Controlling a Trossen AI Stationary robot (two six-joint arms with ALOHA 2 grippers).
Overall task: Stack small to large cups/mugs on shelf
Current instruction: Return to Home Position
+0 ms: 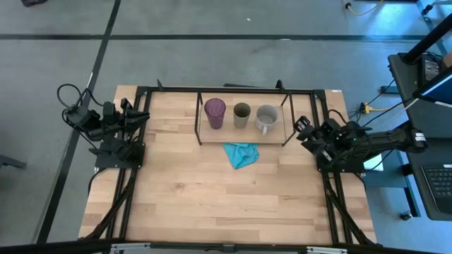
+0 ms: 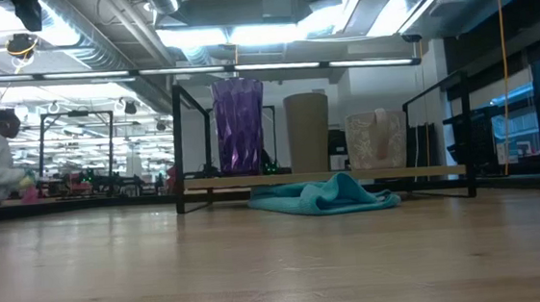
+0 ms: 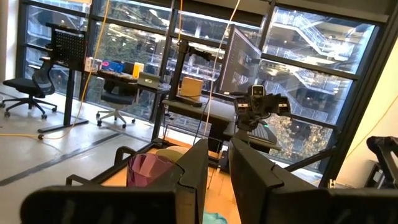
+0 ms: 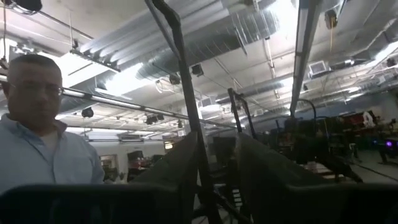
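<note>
Three vessels stand upright in a row, on their bases, on the shelf's wooden board (image 1: 227,135) at the table's far middle. They are the purple tumbler (image 1: 215,113) on the left, the olive-green cup (image 1: 241,115) in the middle and the grey mug (image 1: 266,118) on the right, its handle toward the near edge. In the low view they show as the tumbler (image 2: 239,126), the cup (image 2: 308,132) and the mug (image 2: 377,140). My left gripper (image 1: 143,115) waits at the table's far left, part open and empty. My right gripper (image 1: 300,128) waits at the far right, open and empty.
A crumpled teal cloth (image 1: 240,154) lies on the table just in front of the shelf, and also shows in the low view (image 2: 324,195). Black frame rails run along the table's left, right and far edges. A person (image 4: 37,143) stands beyond the table.
</note>
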